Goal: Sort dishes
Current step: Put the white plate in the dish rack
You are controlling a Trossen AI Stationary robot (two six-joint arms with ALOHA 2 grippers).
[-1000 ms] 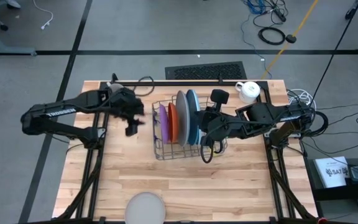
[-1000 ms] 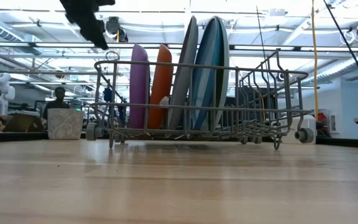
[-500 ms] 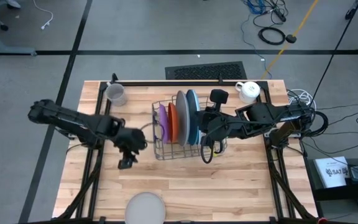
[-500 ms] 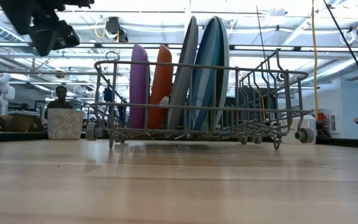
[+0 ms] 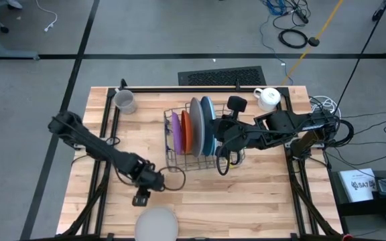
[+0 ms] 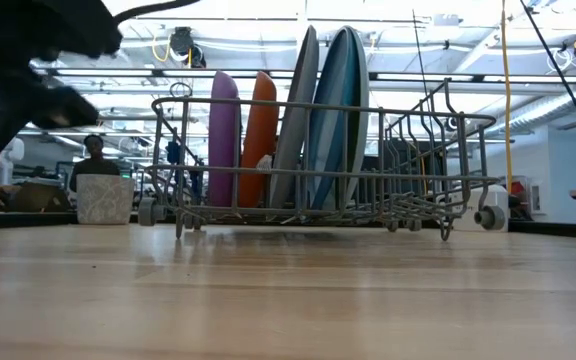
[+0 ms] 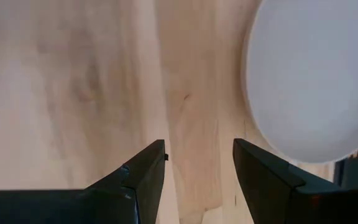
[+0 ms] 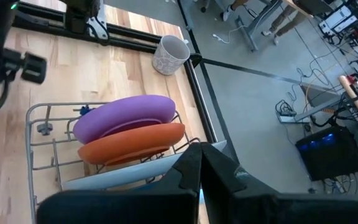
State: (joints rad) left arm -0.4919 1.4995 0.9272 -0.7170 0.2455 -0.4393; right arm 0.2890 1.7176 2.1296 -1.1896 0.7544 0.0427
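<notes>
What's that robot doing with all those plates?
It is sorting dishes. The purple round plastic plate, the orange one, a whitish-grey one and a blue one stand upright in the wire dish rack. The left tool, open and empty, hangs near the front of the wooden table, just beside the last whitish-grey round plate lying flat there. The right tool waits at the rack's right side.
</notes>
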